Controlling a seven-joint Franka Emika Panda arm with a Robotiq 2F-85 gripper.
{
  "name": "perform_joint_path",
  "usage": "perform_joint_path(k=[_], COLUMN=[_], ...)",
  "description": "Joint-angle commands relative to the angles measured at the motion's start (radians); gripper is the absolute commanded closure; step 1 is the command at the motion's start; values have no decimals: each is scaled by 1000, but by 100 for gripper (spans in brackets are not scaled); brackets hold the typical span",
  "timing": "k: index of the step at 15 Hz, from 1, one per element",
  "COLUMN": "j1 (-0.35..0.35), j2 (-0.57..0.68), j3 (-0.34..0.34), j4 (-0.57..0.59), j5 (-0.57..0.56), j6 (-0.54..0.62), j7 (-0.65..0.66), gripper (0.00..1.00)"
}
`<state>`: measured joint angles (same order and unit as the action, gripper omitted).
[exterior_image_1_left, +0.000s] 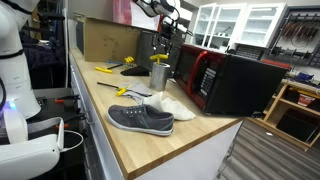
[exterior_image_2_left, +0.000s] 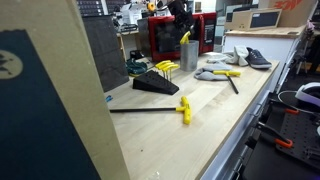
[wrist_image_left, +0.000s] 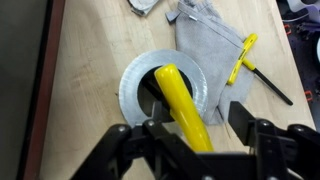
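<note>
A metal cup (wrist_image_left: 160, 85) stands on the wooden bench top, and a yellow tool handle (wrist_image_left: 178, 95) leans out of it. In the wrist view my gripper (wrist_image_left: 195, 122) hangs right over the cup with the handle running up between its jaws. The left finger (wrist_image_left: 150, 130) is close against the handle, while the right finger (wrist_image_left: 240, 115) stands a little apart from it, so the jaws are open. In both exterior views the gripper (exterior_image_1_left: 164, 42) (exterior_image_2_left: 181, 22) sits above the cup (exterior_image_1_left: 159, 75) (exterior_image_2_left: 188, 55).
A grey shoe (exterior_image_1_left: 140, 119) and a grey cloth (wrist_image_left: 210, 40) lie beside the cup, with a yellow-handled tool (wrist_image_left: 245, 62) on the cloth's edge. A red and black microwave (exterior_image_1_left: 230, 80) stands behind. Yellow hex keys (exterior_image_2_left: 165, 68) and a T-handle tool (exterior_image_2_left: 183, 108) lie further along.
</note>
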<state>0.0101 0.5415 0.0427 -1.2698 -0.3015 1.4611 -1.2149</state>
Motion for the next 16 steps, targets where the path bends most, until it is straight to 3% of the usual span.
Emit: perform_joint_path(k=[1,3,8,16], j1=[3,5,2,-6], j2=[-33,-35,-41,-135], j3=[9,9,9,7], j4=[-48,-53,-57,-64], j5=[-29,-31,-27,-6], j6=[19,21,21,52], j7=[-32,-32,-35,-7], gripper=[51,59,98,94])
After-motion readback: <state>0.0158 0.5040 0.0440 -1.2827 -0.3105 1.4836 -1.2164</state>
